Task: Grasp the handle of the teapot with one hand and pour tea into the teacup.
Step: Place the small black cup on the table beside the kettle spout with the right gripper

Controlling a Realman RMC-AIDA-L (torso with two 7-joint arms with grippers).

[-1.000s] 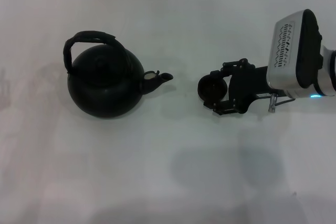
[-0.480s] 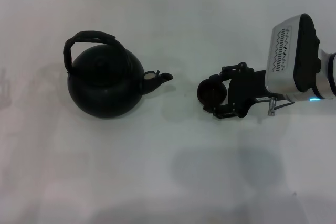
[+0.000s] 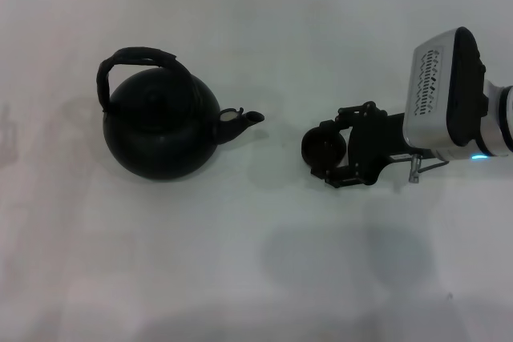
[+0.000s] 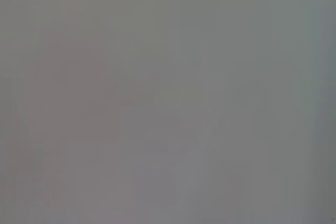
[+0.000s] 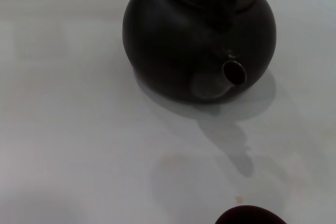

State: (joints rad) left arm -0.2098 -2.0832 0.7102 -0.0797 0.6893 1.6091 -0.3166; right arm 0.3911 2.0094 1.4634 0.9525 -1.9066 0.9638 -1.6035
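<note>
The black round teapot (image 3: 160,130) stands on the white table at the left, its arched handle (image 3: 136,58) upright and its short spout (image 3: 240,122) pointing right. To its right sits the tiny black teacup (image 3: 323,146), between the fingers of my right gripper (image 3: 330,147), which is shut on it and reaches in from the right. The right wrist view looks at the teapot (image 5: 178,35), its spout (image 5: 233,72) toward the camera, with the teacup's rim (image 5: 249,216) at the edge. My left gripper is out of view.
White tabletop (image 3: 256,262) all around; a gap of bare table separates the spout from the teacup. The left wrist view shows only a plain grey surface.
My right gripper and the teacup have shifted slightly toward the table's near side. The teapot has not moved.
</note>
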